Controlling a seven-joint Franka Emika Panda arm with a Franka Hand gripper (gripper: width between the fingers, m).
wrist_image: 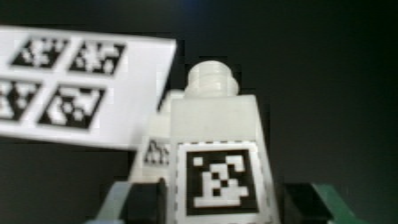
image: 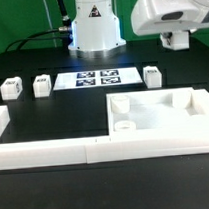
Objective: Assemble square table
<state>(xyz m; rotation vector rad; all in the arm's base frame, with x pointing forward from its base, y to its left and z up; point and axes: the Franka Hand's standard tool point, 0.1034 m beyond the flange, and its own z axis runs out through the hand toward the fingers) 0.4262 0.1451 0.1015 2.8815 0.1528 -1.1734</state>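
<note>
My gripper hangs high at the exterior view's right, above the table. In the wrist view the gripper is shut on a white leg. The leg's tag faces the camera and its rounded peg points away, down toward the table. The held leg is hard to make out in the exterior view. The white square tabletop lies rim up at the exterior view's right front, with a round boss in its near-left corner. Three more legs stand on the table: two at the left and one right of the marker board.
The marker board lies flat in front of the robot base; it also shows in the wrist view. A long low white border wall runs along the front and turns up the left side.
</note>
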